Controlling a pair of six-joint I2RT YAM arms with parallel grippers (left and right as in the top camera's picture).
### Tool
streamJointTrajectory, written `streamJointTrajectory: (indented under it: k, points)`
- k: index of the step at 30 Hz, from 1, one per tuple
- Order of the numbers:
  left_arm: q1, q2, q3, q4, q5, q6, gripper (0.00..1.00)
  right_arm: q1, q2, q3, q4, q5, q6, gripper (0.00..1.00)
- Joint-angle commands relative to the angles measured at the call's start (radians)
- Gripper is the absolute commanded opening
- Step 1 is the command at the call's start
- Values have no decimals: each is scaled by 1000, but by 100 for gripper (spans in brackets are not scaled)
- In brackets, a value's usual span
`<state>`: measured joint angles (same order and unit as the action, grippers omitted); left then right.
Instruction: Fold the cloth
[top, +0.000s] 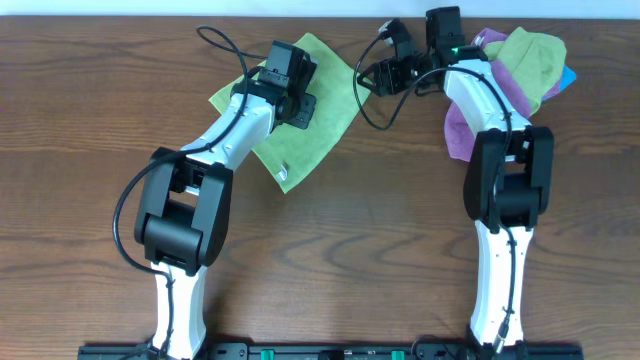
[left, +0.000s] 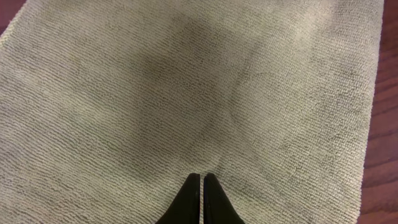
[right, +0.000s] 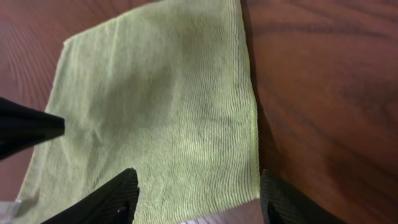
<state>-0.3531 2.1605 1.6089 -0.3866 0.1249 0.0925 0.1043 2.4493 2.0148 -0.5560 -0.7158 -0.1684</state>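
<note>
Lying flat on the desk (top: 380, 230): cloth (top: 320, 140); left fingers (left: 188, 199) closed, tips over its middle; right fingers (right: 112, 199) open, astride one edge.

The cloth (top: 322, 122) is lying on the table (top: 330, 235) at twelve o'clock; a heap of other cloths (top: 530, 55) is sitting toward two o'clock.

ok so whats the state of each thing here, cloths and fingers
lime cloth, spread flat, not folded
left fingers, shut, tips over the lime cloth, nothing visibly pinched
right fingers, open, over one edge of the lime cloth
purple cloth, bunched up
dull green cloth, bunched on the purple cloth
</note>
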Motion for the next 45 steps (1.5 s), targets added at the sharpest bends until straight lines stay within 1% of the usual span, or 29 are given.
streamJointTrajectory:
  k: [1,11,16,26,30,39,45]
  points:
    - [-1,11,2,-6,6,-10,6,-13,50,12,25,-69,46,63]
    - [-1,11,2,-5,-5,-8,6,-26,61,12,70,-66,79,63]
    - [3,11,2,-10,-76,4,6,-30,79,12,71,-74,94,63]
    - [48,11,-15,-41,-100,8,6,-28,126,12,83,-110,127,64]
    - [62,21,-19,-53,-126,10,6,-28,127,12,94,-142,128,64]
    - [73,105,-19,-69,-125,7,6,-24,129,12,92,-237,127,65]
    - [73,112,-19,-54,-129,8,6,-23,129,12,64,-291,130,65]
